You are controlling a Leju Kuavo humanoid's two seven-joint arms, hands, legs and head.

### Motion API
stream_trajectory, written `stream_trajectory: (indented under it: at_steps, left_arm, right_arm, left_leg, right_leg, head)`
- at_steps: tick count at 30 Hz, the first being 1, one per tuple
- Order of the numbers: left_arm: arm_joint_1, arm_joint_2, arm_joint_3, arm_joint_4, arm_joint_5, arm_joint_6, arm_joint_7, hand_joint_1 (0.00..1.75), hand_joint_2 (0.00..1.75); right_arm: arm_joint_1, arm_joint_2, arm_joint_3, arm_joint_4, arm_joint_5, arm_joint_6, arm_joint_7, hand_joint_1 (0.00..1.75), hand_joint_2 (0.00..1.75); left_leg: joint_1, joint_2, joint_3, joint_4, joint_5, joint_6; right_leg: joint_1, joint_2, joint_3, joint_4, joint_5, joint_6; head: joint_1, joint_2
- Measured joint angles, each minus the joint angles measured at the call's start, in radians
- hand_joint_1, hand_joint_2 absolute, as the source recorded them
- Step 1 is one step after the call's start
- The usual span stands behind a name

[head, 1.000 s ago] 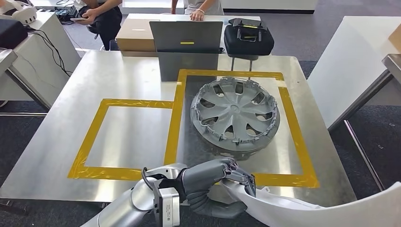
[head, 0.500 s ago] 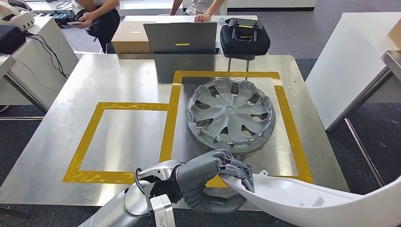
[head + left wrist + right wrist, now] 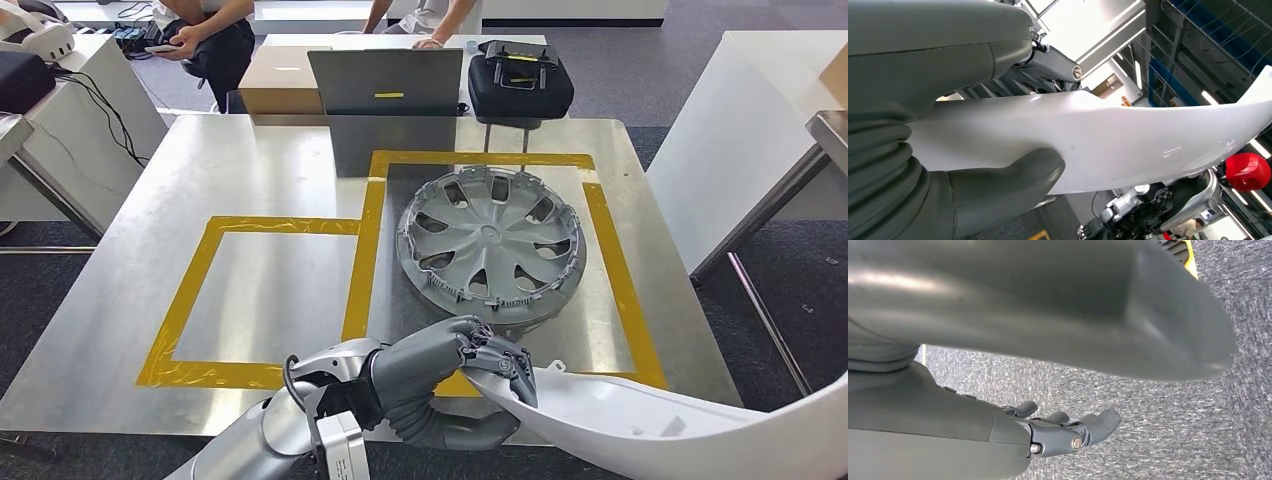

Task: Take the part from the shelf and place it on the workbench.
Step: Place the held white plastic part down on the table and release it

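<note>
A long, curved white part point(image 3: 650, 420) juts from the lower right over the near edge of the steel workbench point(image 3: 260, 165). My left hand point(image 3: 440, 365) grips its near end, fingers curled over the top edge. In the left wrist view the thumb point(image 3: 1008, 182) presses under the white part point(image 3: 1118, 135) while the fingers point(image 3: 1048, 55) lie on its other side. My right hand point(image 3: 1063, 432) hangs above grey carpet, its fingers apart with nothing between them. A grey hubcap point(image 3: 492, 245) lies inside the right yellow-taped square.
Two squares of yellow tape point(image 3: 358, 265) mark the bench top; nothing lies in the left one. A laptop point(image 3: 385, 80), a cardboard box point(image 3: 275, 85) and a black case point(image 3: 520, 78) stand at the far edge, with people behind. White tables point(image 3: 740, 120) flank the bench.
The whole picture has shifted, so the camera has moved slightly. More of the white part now shows at the lower right, and my left hand sits a little higher, gripping it the same way.
</note>
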State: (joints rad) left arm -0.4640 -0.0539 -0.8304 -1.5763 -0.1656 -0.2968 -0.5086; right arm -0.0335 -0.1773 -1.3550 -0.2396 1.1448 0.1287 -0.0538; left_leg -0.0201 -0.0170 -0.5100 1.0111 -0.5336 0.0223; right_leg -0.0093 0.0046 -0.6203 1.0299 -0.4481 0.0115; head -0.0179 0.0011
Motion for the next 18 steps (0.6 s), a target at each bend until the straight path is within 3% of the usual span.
stream_trajectory:
  at_steps: [4,10,15,18]
  left_arm:
    - [0.01,0.024,0.014,-0.02,-0.136,0.121,0.029,1.75,1.75]
    - [0.059,0.125,0.137,0.061,-0.507,0.414,0.015,1.75,1.75]
    - [0.078,0.23,0.359,0.326,-0.726,0.767,0.118,1.75,1.75]
    - [0.06,0.308,0.561,0.555,-0.68,0.891,-0.011,1.75,1.75]
  right_arm:
    - [0.0,0.002,-0.001,0.0,0.004,0.0,-0.001,0.0,0.0]
    - [0.0,0.015,-0.018,0.0,0.009,-0.011,-0.006,0.0,0.0]
    - [-0.001,0.022,-0.024,0.0,0.021,-0.012,-0.015,0.0,0.0]
    - [0.005,0.027,-0.024,0.0,0.034,-0.012,-0.017,0.0,0.0]
  left_leg:
    - [0.0,0.0,0.0,0.0,0.0,0.0]
    - [0.001,0.001,0.001,-0.001,0.0,0.0]
    - [0.003,0.007,0.002,-0.002,0.001,-0.005]
    - [0.005,0.014,0.004,-0.002,0.001,-0.008]
  right_leg:
    - [0.0,0.0,0.0,0.0,0.0,0.0]
    - [0.001,0.0,0.001,0.0,0.0,0.0]
    - [0.001,0.006,0.001,0.001,0.001,-0.003]
    - [0.003,0.014,-0.001,0.001,0.002,-0.006]
  head:
    - [0.0,0.0]
    - [0.0,0.0]
    - [0.0,0.0]
    - [-0.003,0.0]
